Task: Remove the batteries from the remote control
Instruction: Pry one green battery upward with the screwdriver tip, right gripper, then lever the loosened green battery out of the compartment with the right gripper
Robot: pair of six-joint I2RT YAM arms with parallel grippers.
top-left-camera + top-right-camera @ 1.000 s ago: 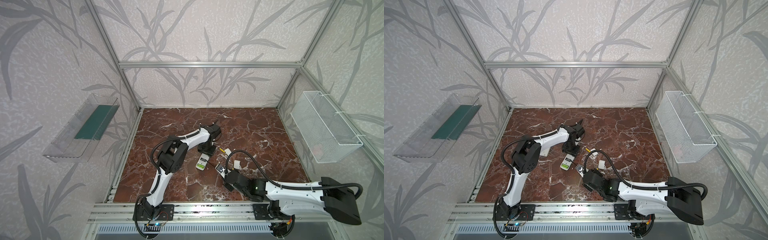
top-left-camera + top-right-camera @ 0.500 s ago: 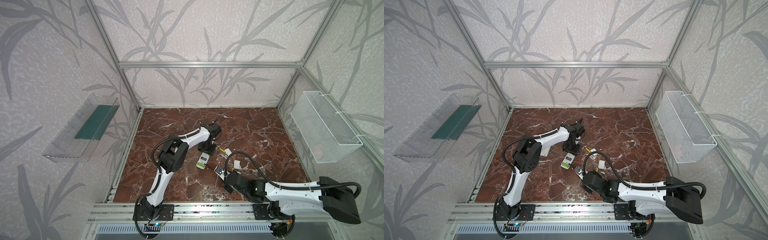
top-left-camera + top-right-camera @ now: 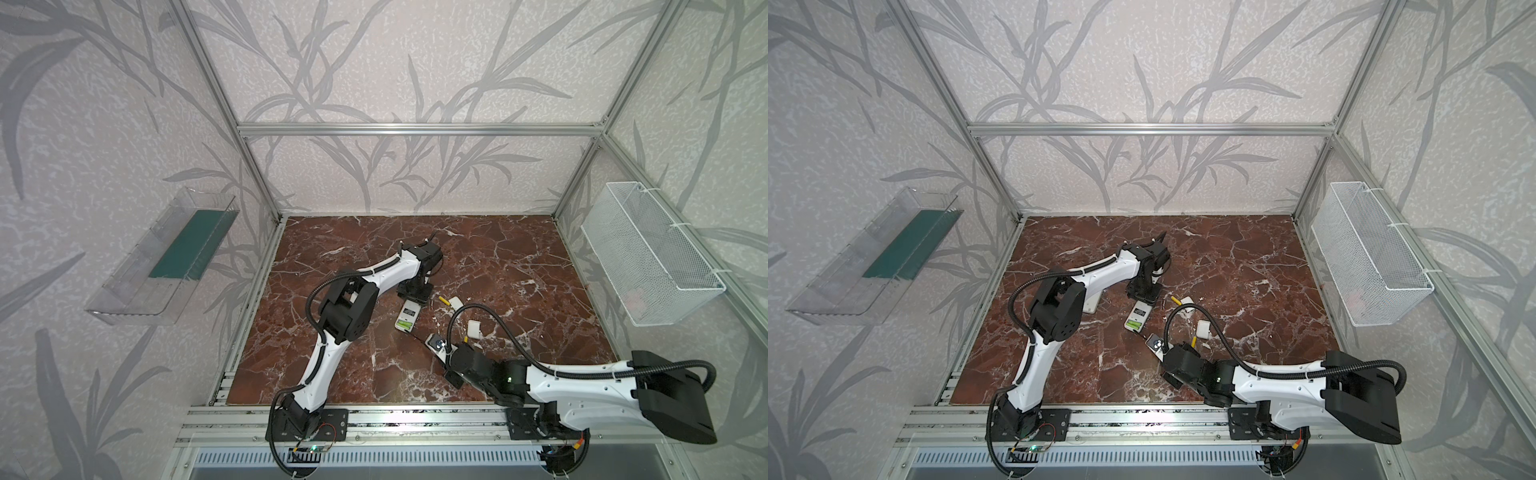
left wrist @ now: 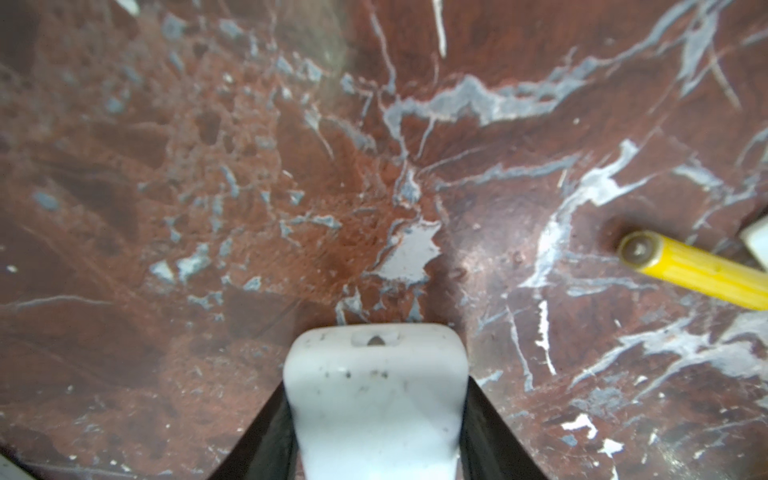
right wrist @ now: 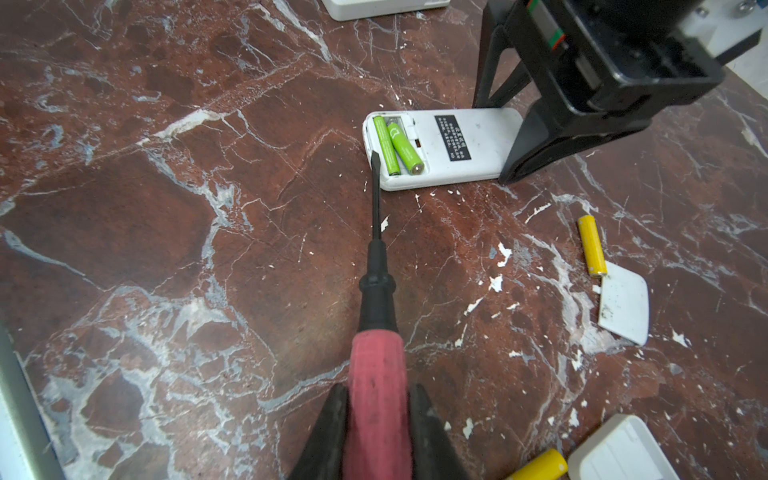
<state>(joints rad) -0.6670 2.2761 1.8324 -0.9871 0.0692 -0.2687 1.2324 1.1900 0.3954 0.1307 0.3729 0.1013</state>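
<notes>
The white remote control (image 5: 453,145) lies back up with its battery bay uncovered, also seen in both top views (image 3: 407,316) (image 3: 1136,316). Two lime green batteries (image 5: 386,145) sit in the bay, and the one nearer the label (image 5: 405,147) lies askew. My left gripper (image 3: 415,293) (image 3: 1144,295) is shut on the remote's far end (image 4: 374,395). My right gripper (image 5: 376,399) (image 3: 440,353) is shut on a screwdriver (image 5: 376,291) by its pink-red handle. The blade tip touches the remote's edge beside the bay. Two yellow batteries (image 5: 592,245) (image 5: 540,465) lie loose on the marble.
Two white covers (image 5: 623,305) (image 5: 619,453) lie by the yellow batteries. A second white remote (image 3: 1091,303) lies under the left arm. A wire basket (image 3: 648,257) hangs on the right wall and a clear tray (image 3: 166,257) on the left wall.
</notes>
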